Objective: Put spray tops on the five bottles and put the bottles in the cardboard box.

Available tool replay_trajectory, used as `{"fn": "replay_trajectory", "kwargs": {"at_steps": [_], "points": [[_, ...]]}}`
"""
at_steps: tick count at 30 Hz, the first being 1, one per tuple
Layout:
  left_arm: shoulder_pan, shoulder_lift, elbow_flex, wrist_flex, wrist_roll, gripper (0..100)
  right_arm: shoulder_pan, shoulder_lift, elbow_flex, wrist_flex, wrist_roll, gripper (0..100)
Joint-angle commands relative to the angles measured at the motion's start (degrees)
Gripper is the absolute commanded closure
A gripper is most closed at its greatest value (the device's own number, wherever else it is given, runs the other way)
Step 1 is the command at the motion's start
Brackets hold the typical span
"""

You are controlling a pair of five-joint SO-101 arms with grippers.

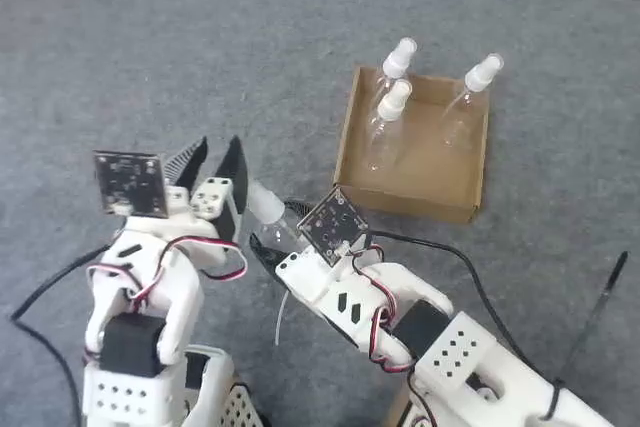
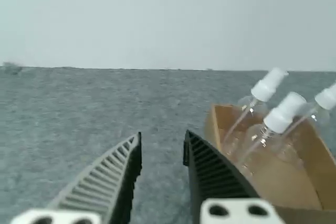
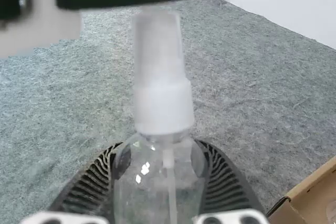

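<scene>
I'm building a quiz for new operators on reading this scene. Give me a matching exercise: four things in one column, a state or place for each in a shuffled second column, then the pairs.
Things
1. left gripper
2. right gripper
3. cardboard box
4. spray top

States or places
A. holds three capped bottles
B. jaws apart, nothing between them
C. white, on the neck of the clear bottle
D. shut on the clear bottle

Pairs: 1-B, 2-D, 3-A, 4-C
</scene>
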Motion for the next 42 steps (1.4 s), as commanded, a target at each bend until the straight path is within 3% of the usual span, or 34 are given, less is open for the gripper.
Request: {"fn": "replay_trajectory", "kwargs": {"at_steps": [1,22,31,35,42], "points": [[2.02,-0.62,-0.31,-0.79,-0.79,88,0.92,-2.68,-0.97,-1.27,-0.35,99.2],[8.09,-0.62,-0.31,-0.79,-0.79,88,0.84,-2.77,-1.05,0.66,-0.26,99.2],[0.26,-0.79,-13.23,5.89,-6.51,88,1.19,-2.77,-1.23,1.1,-0.26,99.2],[0.09,-1.05,-15.34,10.73,-8.18,88,6.64,-2.86,-6.15,7.08,-0.26,99.2],[0.35,-1.05,-12.09,10.73,-8.09,87,19.38,-2.07,-17.67,13.49,-0.26,99.2]]}}
